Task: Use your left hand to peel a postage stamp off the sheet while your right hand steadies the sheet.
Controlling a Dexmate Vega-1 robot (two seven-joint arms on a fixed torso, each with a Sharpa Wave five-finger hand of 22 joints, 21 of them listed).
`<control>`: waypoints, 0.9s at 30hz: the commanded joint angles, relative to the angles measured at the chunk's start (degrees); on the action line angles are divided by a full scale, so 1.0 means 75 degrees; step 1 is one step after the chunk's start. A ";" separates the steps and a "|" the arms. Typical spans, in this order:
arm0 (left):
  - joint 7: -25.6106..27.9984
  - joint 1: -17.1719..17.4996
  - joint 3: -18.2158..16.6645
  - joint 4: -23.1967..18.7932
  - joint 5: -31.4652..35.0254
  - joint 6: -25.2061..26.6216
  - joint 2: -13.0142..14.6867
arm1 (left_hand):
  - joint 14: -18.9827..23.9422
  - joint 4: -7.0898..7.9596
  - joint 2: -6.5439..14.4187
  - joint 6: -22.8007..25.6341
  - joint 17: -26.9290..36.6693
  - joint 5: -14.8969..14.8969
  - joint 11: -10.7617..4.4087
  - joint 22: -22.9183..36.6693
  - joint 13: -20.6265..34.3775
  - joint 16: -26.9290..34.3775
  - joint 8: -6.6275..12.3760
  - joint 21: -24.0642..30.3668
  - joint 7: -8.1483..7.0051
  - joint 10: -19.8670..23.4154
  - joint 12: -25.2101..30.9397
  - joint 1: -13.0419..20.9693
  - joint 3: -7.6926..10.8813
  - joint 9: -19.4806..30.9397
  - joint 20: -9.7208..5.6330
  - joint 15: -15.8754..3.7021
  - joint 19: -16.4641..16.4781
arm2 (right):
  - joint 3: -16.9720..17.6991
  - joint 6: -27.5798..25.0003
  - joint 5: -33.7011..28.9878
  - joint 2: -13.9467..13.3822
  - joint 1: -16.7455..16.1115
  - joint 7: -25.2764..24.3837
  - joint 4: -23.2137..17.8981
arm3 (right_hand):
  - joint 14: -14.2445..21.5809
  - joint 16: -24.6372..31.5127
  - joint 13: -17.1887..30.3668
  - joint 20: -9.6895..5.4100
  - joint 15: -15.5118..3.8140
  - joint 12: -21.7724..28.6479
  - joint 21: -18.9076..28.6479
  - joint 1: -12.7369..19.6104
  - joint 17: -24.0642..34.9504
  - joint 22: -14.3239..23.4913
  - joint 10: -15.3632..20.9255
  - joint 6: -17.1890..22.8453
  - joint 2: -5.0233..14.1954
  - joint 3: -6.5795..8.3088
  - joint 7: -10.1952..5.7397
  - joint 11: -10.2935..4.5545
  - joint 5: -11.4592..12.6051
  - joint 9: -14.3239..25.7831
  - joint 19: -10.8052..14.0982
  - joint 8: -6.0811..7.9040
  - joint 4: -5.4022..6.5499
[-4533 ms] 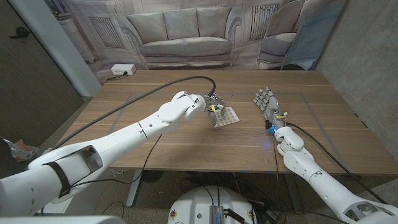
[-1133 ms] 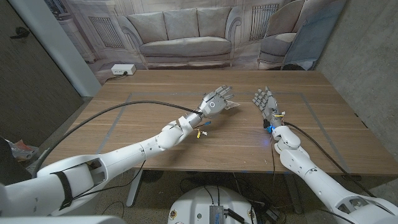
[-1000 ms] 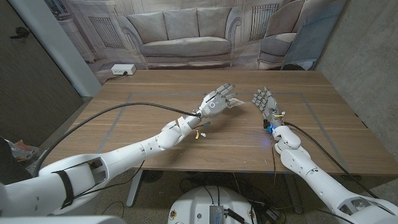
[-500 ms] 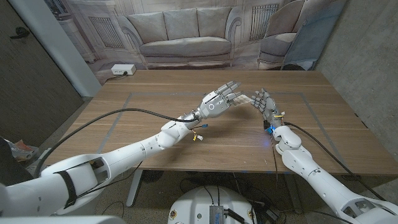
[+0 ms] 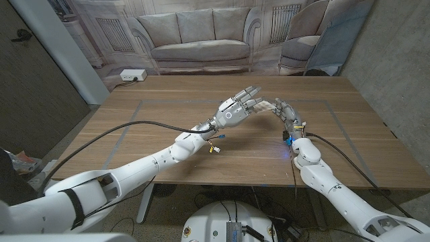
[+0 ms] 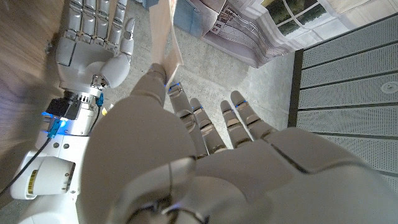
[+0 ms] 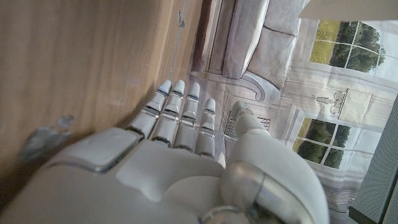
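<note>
Sheet: thin pale rectangular stamp sheet [image 6: 163, 38], seen at a slant, raised off the brown wooden table [image 5: 168, 144].
Left hand [image 5: 236, 110]: pinches the sheet's edge, other fingers spread.
Right hand [image 5: 287, 112]: fingers bent, close together, beside the sheet, holding nothing.

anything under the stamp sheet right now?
Nothing touches its underside: the left hand holds the stamp sheet above the bare table, beside the right hand. The gripped end is covered.

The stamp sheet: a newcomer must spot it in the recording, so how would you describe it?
Start at the wooden table and follow the white left arm to its left robot hand. The pale, flat paper stamp sheet sticks out from those fingers toward the right robot hand; it's the only paper thing there.
</note>
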 commanded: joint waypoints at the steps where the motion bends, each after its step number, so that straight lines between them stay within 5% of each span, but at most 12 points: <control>1: 0.0032 -0.0004 0.0061 -0.0028 0.0004 0.0349 -0.0072 | 0.0067 0.0018 -0.0005 0.0614 0.0038 0.0045 0.0012 0.0023 0.0045 -0.0007 -0.0014 0.0028 -0.0563 0.0073 -0.0044 0.0049 0.0024 0.0040 -0.0011 -0.1312 0.0067 | -0.0085 0.0403 -0.0707 0.0174 -0.0078 -0.0844 0.0005 | 0.0380 0.0066 0.0027 -0.0049 -0.0281 0.0085 0.0163 0.0695 0.0071 0.0054 0.0380 0.0201 -0.0077 0.0376 -0.0035 -0.0182 0.0041 0.0036 0.0175 0.0058 -0.0046; 7: 0.0032 0.0030 0.0009 -0.0001 0.0039 0.0388 -0.0126 | 0.0071 0.0018 -0.0010 0.0631 0.0042 0.0053 0.0012 0.0024 0.0047 -0.0025 -0.0037 0.0030 -0.0571 0.0090 -0.0064 0.0058 0.0025 0.0040 -0.0022 -0.1311 0.0051 | -0.0123 0.0924 -0.0885 0.0345 -0.0091 -0.0900 0.0198 | 0.0498 0.0158 0.0071 -0.0089 -0.0511 0.0083 0.0266 0.1242 0.0216 0.0083 0.0505 0.0253 -0.0418 0.0333 -0.0308 -0.0447 -0.0112 0.0040 0.0226 0.0031 -0.0042; 10: 0.0032 -0.0004 0.0060 0.0035 0.0085 0.0436 -0.0139 | 0.0072 0.0017 -0.0012 0.0633 0.0043 0.0056 0.0012 0.0024 0.0047 -0.0031 -0.0046 0.0029 -0.0566 0.0092 -0.0071 0.0062 0.0026 0.0040 -0.0024 -0.1311 0.0041 | -0.0139 0.1190 -0.0741 0.0376 -0.0049 -0.0544 0.0345 | 0.0596 0.0337 0.0159 -0.0138 -0.0887 0.0106 0.0341 0.1617 0.0437 0.0108 0.0574 0.0184 -0.0635 0.0115 -0.0613 -0.0900 -0.0195 0.0047 0.0221 -0.0023 0.0019; 17: 0.0032 0.0020 0.0025 -0.0018 0.0069 0.0360 -0.0144 | 0.0079 0.0020 -0.0015 0.0658 0.0048 0.0062 0.0011 0.0024 0.0049 -0.0049 -0.0066 0.0034 -0.0560 0.0090 -0.0097 0.0068 0.0027 0.0041 -0.0029 -0.1310 0.0033 | -0.0188 0.1890 0.0056 0.0581 0.0240 0.1021 0.1065 | 0.0370 0.0491 0.0301 -0.0313 -0.1280 0.0119 0.0448 0.2496 0.0823 0.0124 0.0471 0.0106 -0.0727 -0.0080 -0.1209 -0.1590 -0.0110 0.0078 0.0195 -0.0058 0.0025; 22: 0.0032 0.0063 -0.0041 -0.0087 0.0021 0.0250 -0.0162 | 0.0076 0.0020 -0.0021 0.0653 0.0049 0.0066 0.0012 0.0024 0.0049 -0.0061 -0.0084 0.0039 -0.0542 0.0094 -0.0108 0.0071 0.0026 0.0041 -0.0035 -0.1311 0.0034 | -0.0232 0.2222 0.0402 0.0783 0.0522 0.1894 0.1622 | 0.0273 0.0534 0.0372 -0.0426 -0.1427 0.0213 0.0490 0.2866 0.0995 0.0120 0.0534 0.0090 -0.0681 -0.0143 -0.1387 -0.1706 -0.0075 0.0096 0.0184 -0.0064 0.0044; 27: 0.0032 0.0002 0.0078 -0.0129 0.0126 0.0433 -0.0126 | 0.0082 0.0022 -0.0022 0.0666 0.0052 0.0071 0.0012 0.0024 0.0050 -0.0072 -0.0099 0.0042 -0.0548 0.0092 -0.0124 0.0075 0.0028 0.0042 -0.0041 -0.1314 0.0030 | -0.0210 0.2601 0.0620 0.1112 0.0751 0.2331 0.2154 | 0.0407 0.0830 0.0680 -0.0534 -0.1637 0.0666 0.0616 0.3229 0.1488 0.0105 0.0862 0.0525 -0.0737 -0.0651 -0.1545 -0.1745 -0.0023 0.0159 0.0225 0.0089 0.0155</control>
